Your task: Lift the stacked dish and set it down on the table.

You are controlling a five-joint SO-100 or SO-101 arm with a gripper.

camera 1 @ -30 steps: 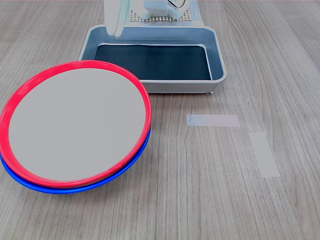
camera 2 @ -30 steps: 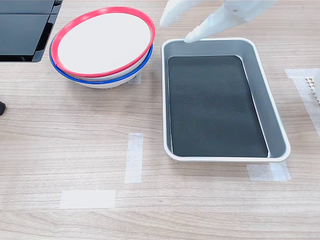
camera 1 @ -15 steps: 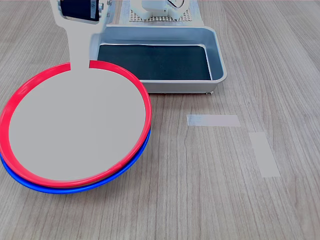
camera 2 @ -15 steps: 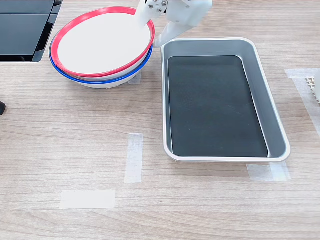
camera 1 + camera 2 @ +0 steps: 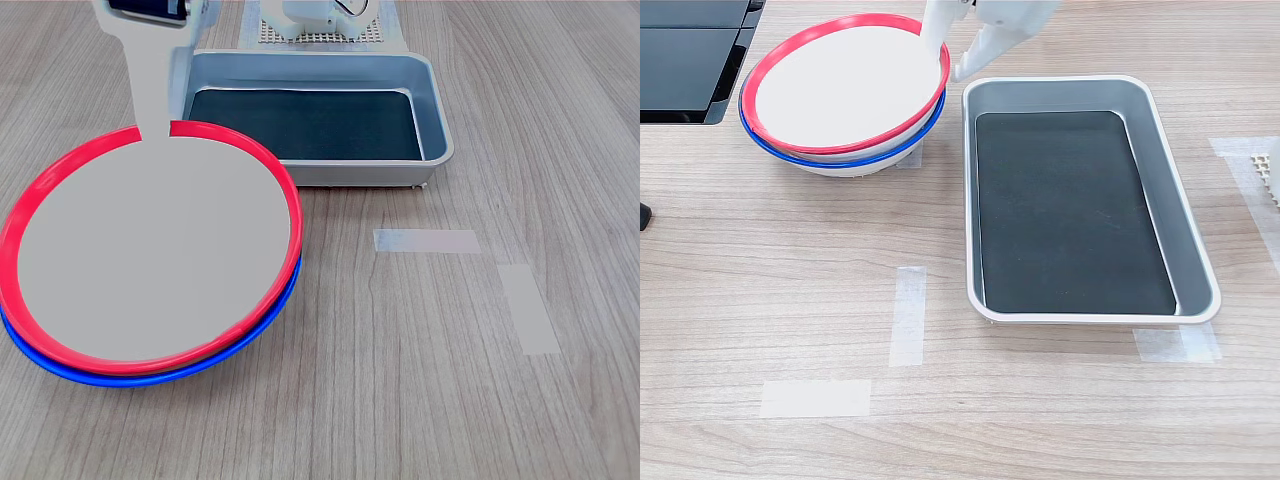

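Note:
The stacked dish (image 5: 150,250) (image 5: 840,85), red-rimmed with a flat pale grey centre, lies on top of a blue-rimmed plate (image 5: 120,378) (image 5: 840,160) on the table (image 5: 420,380) (image 5: 770,260). My white gripper (image 5: 165,120) (image 5: 948,65) is at the dish's edge nearest the tray. One finger (image 5: 152,100) reaches over the red rim onto the grey centre, and the other (image 5: 980,50) stays outside the rim. The fingers stand apart with the rim between them. The dish rests flat on the stack.
A grey metal tray (image 5: 440,120) (image 5: 1195,260) with a black mat sits right beside the stack. Pale tape strips (image 5: 426,241) (image 5: 908,315) mark the wood. A black flat object (image 5: 690,50) lies at the second exterior view's upper left. The arm's base (image 5: 320,20) stands behind the tray.
My gripper came from above the tray across to the dish's rim and now straddles it, with the fingers a little closer together than half a second ago. The plates have not moved.

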